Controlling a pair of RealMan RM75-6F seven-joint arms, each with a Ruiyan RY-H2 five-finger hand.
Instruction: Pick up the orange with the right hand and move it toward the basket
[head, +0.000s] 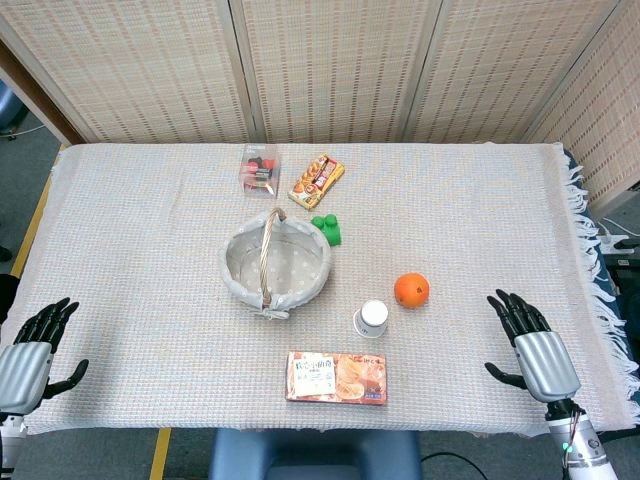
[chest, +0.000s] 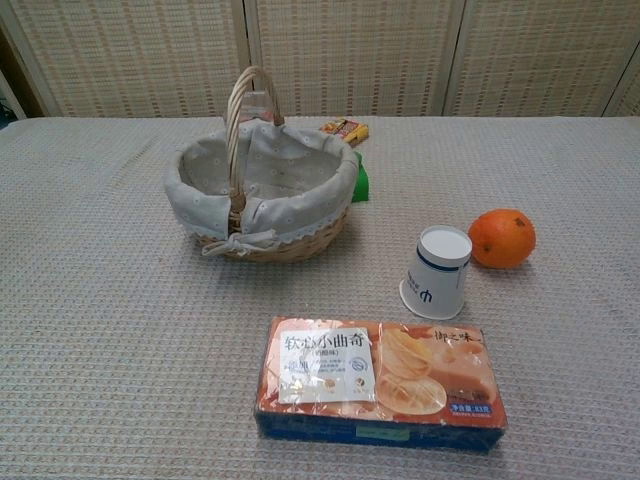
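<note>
The orange (head: 411, 290) lies on the cloth right of centre, also seen in the chest view as the orange (chest: 502, 238) beside a cup. The wicker basket (head: 317, 276) with grey lining and an upright handle stands near the middle; the chest view shows the basket (chest: 190, 190) with nothing visible in it. My right hand (head: 535, 347) rests at the table's front right, fingers spread, holding nothing, well right of the orange. My left hand (head: 30, 352) sits at the front left corner, fingers apart and holding nothing. Neither hand appears in the chest view.
A white paper cup (head: 370, 319) stands upside down just left of the orange. An orange biscuit box (head: 336, 377) lies near the front edge. A green toy (head: 329, 229) touches the basket's far right side. A snack packet (head: 316, 181) and a small clear box (head: 259, 169) lie further back.
</note>
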